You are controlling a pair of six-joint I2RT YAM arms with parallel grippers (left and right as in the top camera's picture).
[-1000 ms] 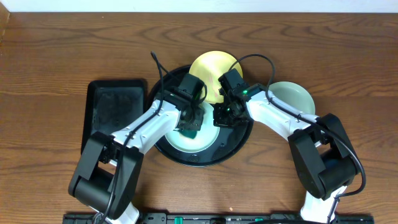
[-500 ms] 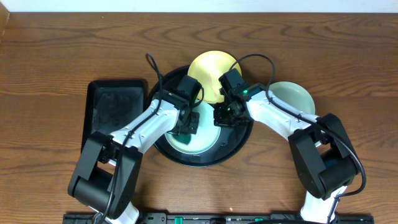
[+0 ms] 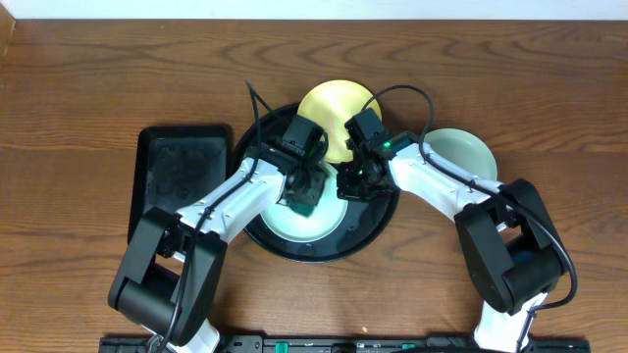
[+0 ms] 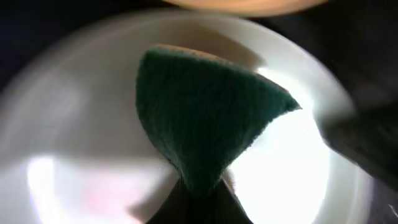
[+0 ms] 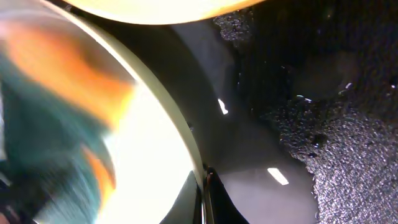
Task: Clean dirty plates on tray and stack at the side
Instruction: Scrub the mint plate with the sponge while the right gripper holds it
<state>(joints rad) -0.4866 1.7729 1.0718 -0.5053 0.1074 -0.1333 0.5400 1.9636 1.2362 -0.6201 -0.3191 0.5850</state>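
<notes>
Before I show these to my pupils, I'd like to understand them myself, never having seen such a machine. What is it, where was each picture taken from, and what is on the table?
Two robot arms sit at a brown wooden table. The wide picture looks straight down from above. The two close-ups come from a camera on each arm's wrist.

On the table are a large round glossy black tray, a smaller rectangular black tray, and a pale yellow round plastic plate overlapping the round tray's far rim. A pale mint-green plate stands to the right, and a second mint-green plate lies in the round tray.

The left hand is shut on a dark green sponge pressed onto that plate. The right hand seems to pinch its rim.
</notes>
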